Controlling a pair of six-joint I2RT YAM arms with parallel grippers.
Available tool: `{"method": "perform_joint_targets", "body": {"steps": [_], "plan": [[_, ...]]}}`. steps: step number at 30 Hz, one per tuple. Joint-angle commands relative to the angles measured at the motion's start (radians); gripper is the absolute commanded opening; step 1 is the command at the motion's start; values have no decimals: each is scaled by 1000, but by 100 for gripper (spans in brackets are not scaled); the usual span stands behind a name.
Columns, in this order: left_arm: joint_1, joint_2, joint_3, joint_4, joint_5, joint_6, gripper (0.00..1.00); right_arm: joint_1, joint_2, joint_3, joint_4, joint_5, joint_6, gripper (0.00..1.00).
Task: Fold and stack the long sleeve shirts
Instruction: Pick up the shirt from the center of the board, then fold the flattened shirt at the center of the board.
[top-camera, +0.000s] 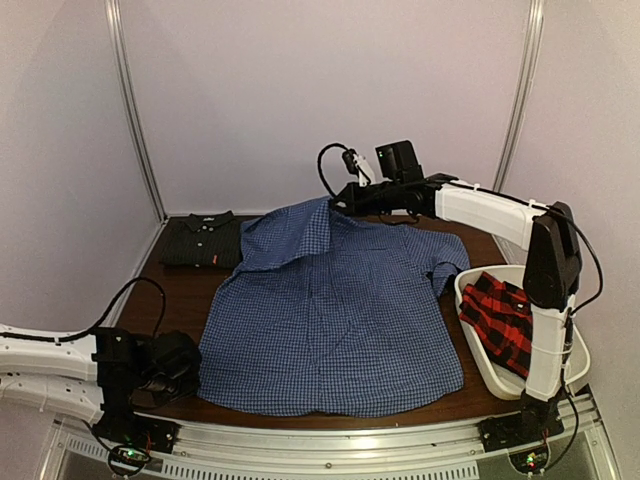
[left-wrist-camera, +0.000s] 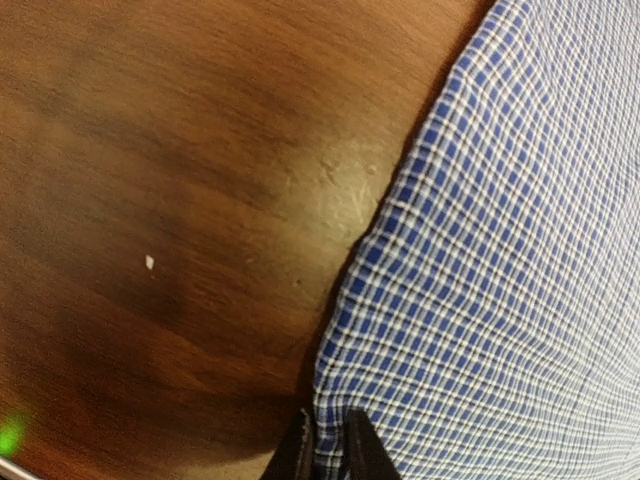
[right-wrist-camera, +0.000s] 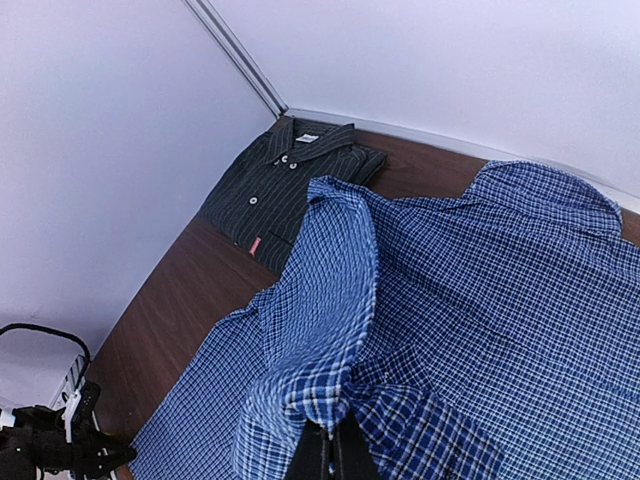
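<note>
The blue gingham shirt (top-camera: 335, 315) lies spread on the brown table. My left gripper (left-wrist-camera: 330, 452) is closing on its near left hem corner (left-wrist-camera: 335, 440), low at the table. My right gripper (right-wrist-camera: 335, 450) is shut on a bunch of the shirt's cloth (right-wrist-camera: 330, 330) and holds it raised above the far edge; in the top view this gripper (top-camera: 338, 203) is at the shirt's far top. The dark charcoal shirt (top-camera: 203, 240) lies folded at the far left corner, with its orange tag (right-wrist-camera: 255, 246). The red-and-black plaid shirt (top-camera: 500, 320) lies in the tub.
A white plastic tub (top-camera: 580, 370) stands at the right table edge beside the right arm's base. Bare brown table (top-camera: 180, 300) shows left of the blue shirt. White walls and metal posts enclose the back and sides.
</note>
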Motion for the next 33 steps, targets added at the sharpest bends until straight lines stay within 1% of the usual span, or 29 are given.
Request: {"method": "perform_joint_targets", "body": {"steps": [1, 3, 4, 8, 11, 16, 19, 24, 28, 33], "plan": [[-2, 36, 18, 27, 2, 42, 7, -4, -42, -1, -14, 10, -7, 0], [-1, 50, 56, 19, -15, 76, 1, -3, -38, 17, -26, 19, -15, 0], [-1, 60, 84, 25, -20, 113, 0, -4, -35, 31, -36, 29, -22, 0], [-1, 187, 252, 30, -33, 287, 0, -15, -22, 93, -95, 105, -40, 0], [-9, 304, 388, 36, -21, 413, 0, -50, -17, 126, -115, 106, -30, 0], [-29, 467, 580, 57, 30, 580, 0, -124, -32, 134, -140, 113, -24, 0], [-45, 550, 666, 99, 91, 666, 0, -158, -50, 112, -162, 139, -36, 0], [-80, 691, 775, 175, 222, 781, 0, -197, -111, 36, -162, 167, -45, 0], [-105, 766, 839, 185, 301, 837, 0, -207, -156, -14, -179, 220, -66, 0], [-117, 796, 832, 208, 404, 874, 0, -213, -216, -81, -187, 264, -76, 0]]}}
